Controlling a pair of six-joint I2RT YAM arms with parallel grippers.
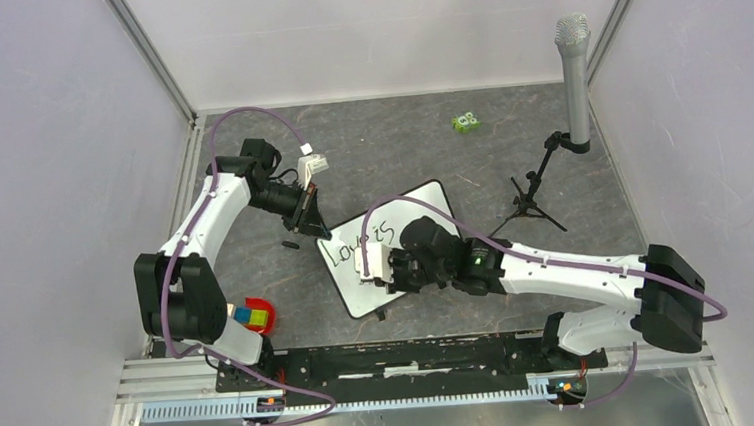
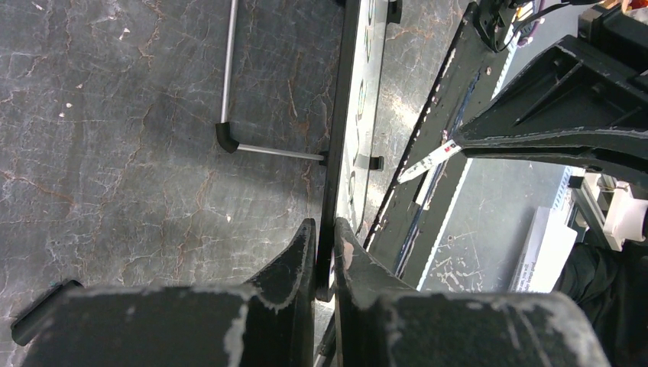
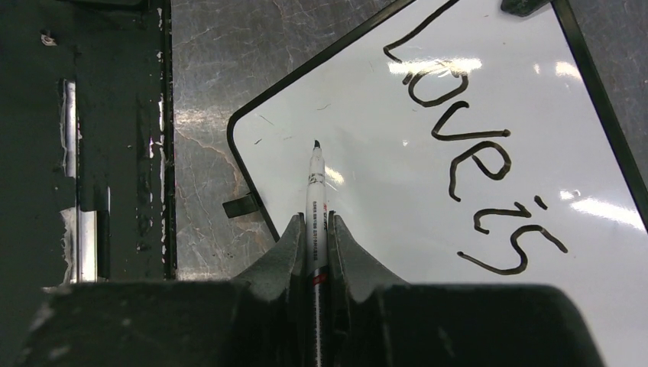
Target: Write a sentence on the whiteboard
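The whiteboard (image 1: 421,206) lies tilted on the dark table, white with a thin black frame. Black letters "Love is" (image 1: 357,243) run along its far side; they also show in the right wrist view (image 3: 474,145). My left gripper (image 1: 310,218) is shut on the board's far-left edge (image 2: 330,229), seen edge-on between the fingers. My right gripper (image 1: 385,270) is shut on a white marker (image 3: 315,191). The marker's black tip (image 3: 316,144) hovers over the blank lower part of the whiteboard (image 3: 367,191), near its rounded corner. I cannot tell if the tip touches.
A grey microphone (image 1: 573,69) on a small black tripod (image 1: 535,200) stands at the right back. A small green object (image 1: 466,122) lies at the back. A coloured cube (image 1: 251,316) on a red dish sits by the left arm's base. A small black cap (image 1: 289,244) lies left of the board.
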